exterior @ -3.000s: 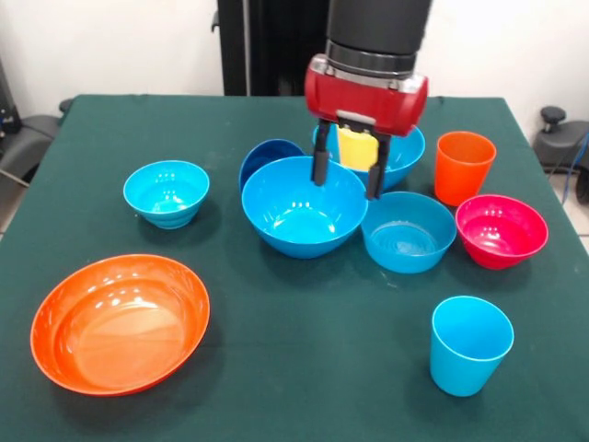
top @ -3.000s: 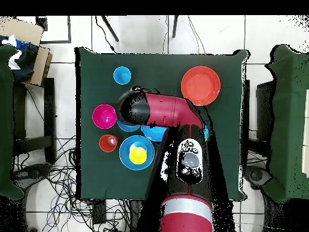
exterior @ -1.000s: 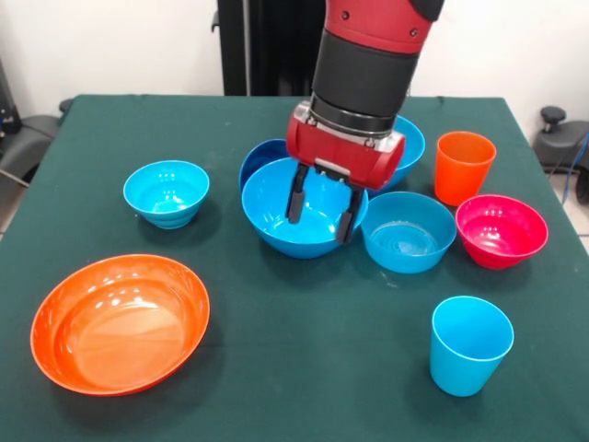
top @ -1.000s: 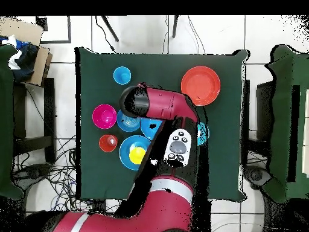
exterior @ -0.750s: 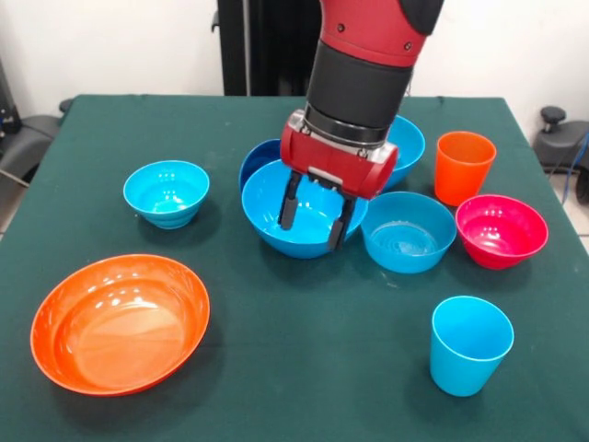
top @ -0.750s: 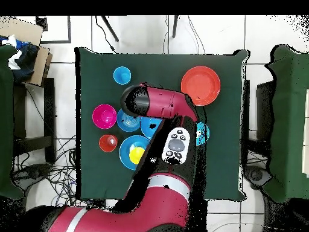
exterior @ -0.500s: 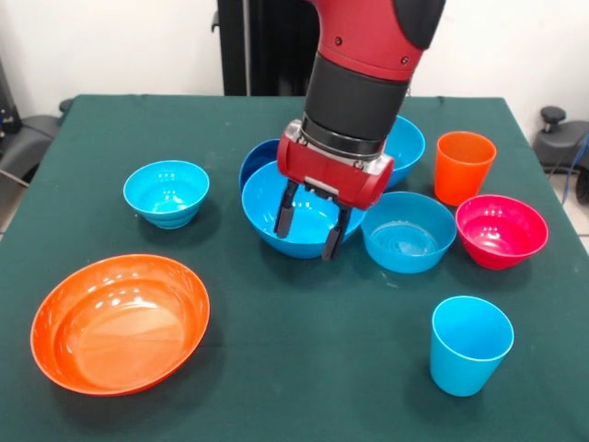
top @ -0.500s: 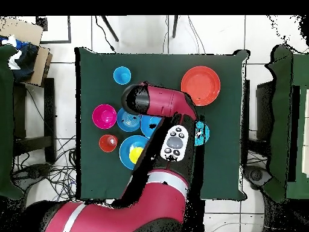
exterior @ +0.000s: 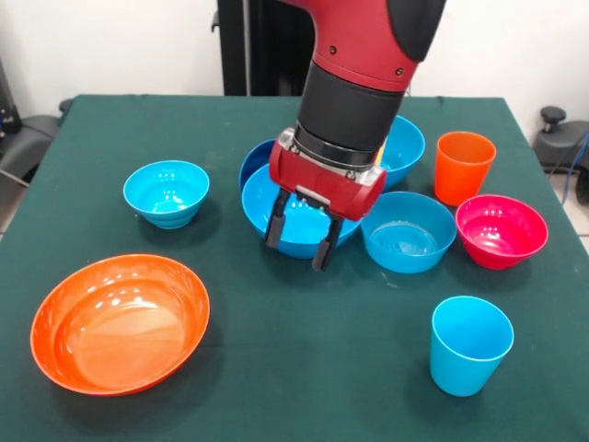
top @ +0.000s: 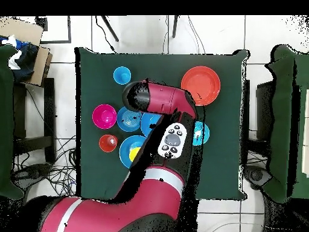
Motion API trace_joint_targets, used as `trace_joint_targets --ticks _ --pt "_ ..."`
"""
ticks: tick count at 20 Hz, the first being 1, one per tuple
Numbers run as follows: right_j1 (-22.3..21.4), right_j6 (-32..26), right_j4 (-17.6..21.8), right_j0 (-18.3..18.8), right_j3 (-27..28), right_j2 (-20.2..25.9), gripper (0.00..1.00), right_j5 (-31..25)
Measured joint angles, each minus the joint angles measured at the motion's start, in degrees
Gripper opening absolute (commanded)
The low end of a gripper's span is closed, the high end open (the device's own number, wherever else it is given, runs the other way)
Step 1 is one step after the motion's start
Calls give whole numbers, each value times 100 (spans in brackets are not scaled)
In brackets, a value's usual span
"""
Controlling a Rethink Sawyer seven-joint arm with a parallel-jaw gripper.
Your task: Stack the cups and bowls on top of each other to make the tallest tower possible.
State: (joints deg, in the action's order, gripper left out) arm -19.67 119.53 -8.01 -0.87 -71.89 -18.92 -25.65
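Front view: your gripper [exterior: 297,242] hangs with fingers [exterior: 274,225] spread and empty over the near rim of the large blue bowl [exterior: 267,203]. That bowl rests on the surface [exterior: 304,368], directly behind and below the fingertips.

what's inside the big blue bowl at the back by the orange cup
In the overhead view, a yellow plastic cup stands inside the large glossy blue bowl. The red arm covers part of that bowl there, and from the front it hides most of the cup.
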Motion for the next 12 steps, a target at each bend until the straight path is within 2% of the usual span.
trace_joint_targets --ticks 7,12 --pt "172 75 -278 -146 153 -213 100 0" --pt "277 431 -628 -434 153 -528 100 -17"
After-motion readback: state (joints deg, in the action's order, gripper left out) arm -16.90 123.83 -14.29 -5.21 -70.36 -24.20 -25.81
